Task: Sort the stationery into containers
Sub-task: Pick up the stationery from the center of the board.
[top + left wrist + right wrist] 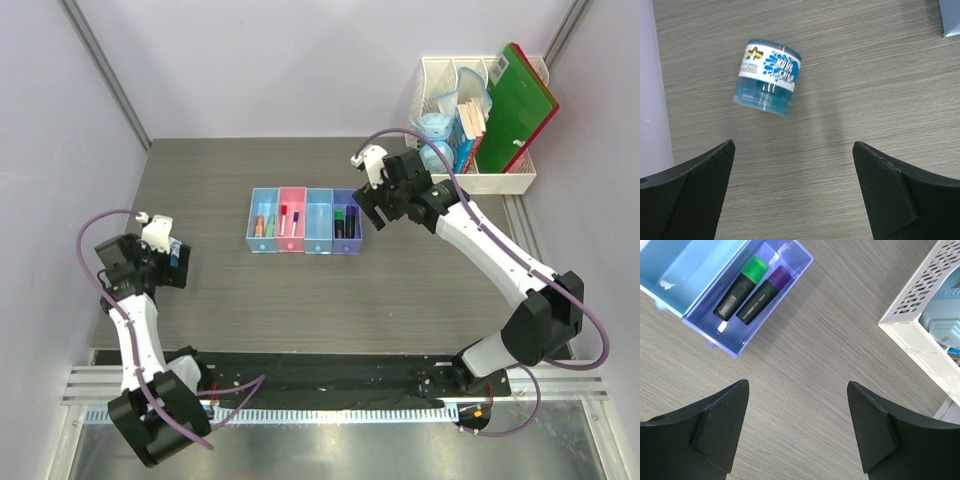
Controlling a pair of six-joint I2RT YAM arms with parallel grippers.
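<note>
Left pincer (792, 145) spread wide, holding nothing, above the worktop (875, 85); blue jar on its side just ahead, well apart from the bin row (304, 221). Right pincer (797, 384) nearly as wide, empty, beside purple bin (715, 330) with green-ended marker (740, 287) and purple-ended marker (762, 295).

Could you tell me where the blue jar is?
In the left wrist view, the round blue jar lies on the grey table ahead of the open left gripper.
</note>
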